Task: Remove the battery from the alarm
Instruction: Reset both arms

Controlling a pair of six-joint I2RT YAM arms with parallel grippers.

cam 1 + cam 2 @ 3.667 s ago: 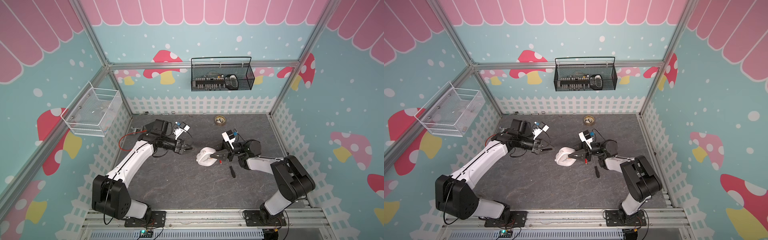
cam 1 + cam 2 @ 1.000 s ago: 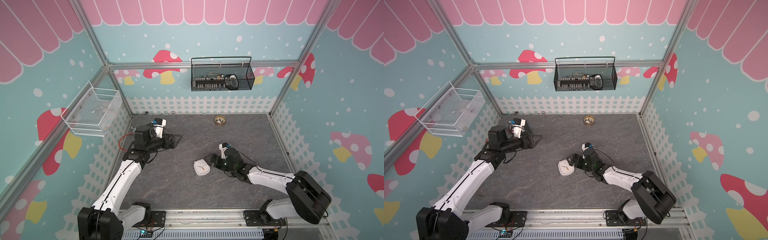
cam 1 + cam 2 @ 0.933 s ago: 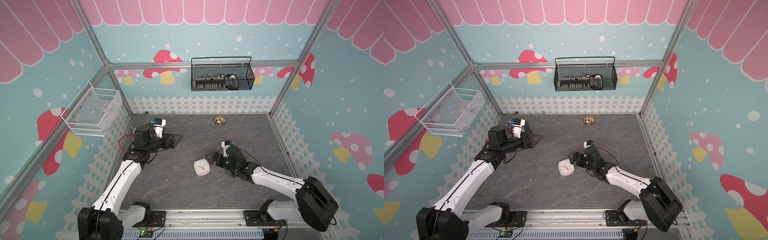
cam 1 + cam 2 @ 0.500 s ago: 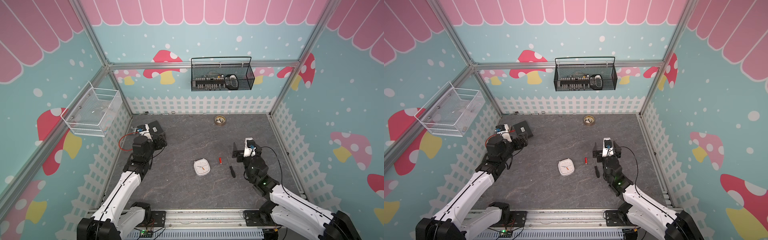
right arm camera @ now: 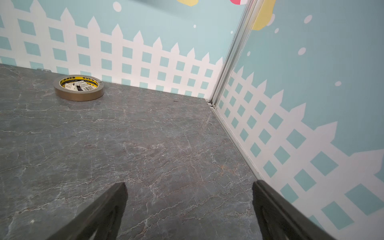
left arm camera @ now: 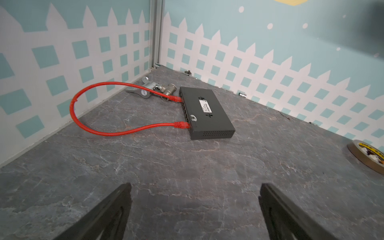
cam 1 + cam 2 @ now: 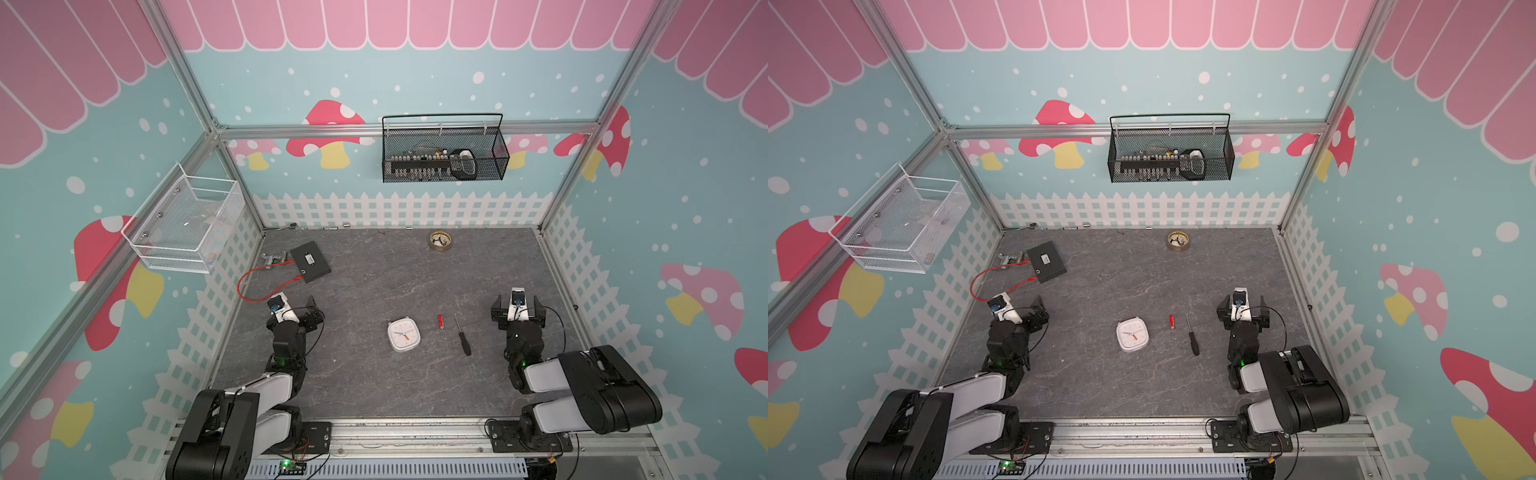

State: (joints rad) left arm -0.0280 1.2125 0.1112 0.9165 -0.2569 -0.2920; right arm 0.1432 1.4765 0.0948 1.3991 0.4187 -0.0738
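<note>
In both top views the white alarm (image 7: 404, 335) (image 7: 1133, 335) lies dial up in the middle of the grey floor. The small red battery (image 7: 440, 322) (image 7: 1171, 321) lies loose on the floor just right of it, apart from it. A black-handled screwdriver (image 7: 462, 340) (image 7: 1192, 338) lies right of the battery. My left gripper (image 7: 306, 309) (image 6: 195, 187) is open and empty, well to the alarm's left. My right gripper (image 7: 516, 301) (image 5: 189, 185) is open and empty, right of the screwdriver. Neither wrist view shows the alarm or battery.
A black network box (image 7: 310, 262) with a looped red cable (image 7: 257, 282) and a metal fitting (image 7: 276, 258) sit at the back left. A tape roll (image 7: 440, 241) (image 5: 79, 87) lies near the back wall. A black wire basket (image 7: 444, 153) and a white mesh basket (image 7: 183, 224) hang on the walls.
My right arm has drawn back from the alarm to the right side, uncovering the battery and screwdriver. My left arm has folded back toward the front left. The alarm has gone from tilted to lying flat, dial up.
</note>
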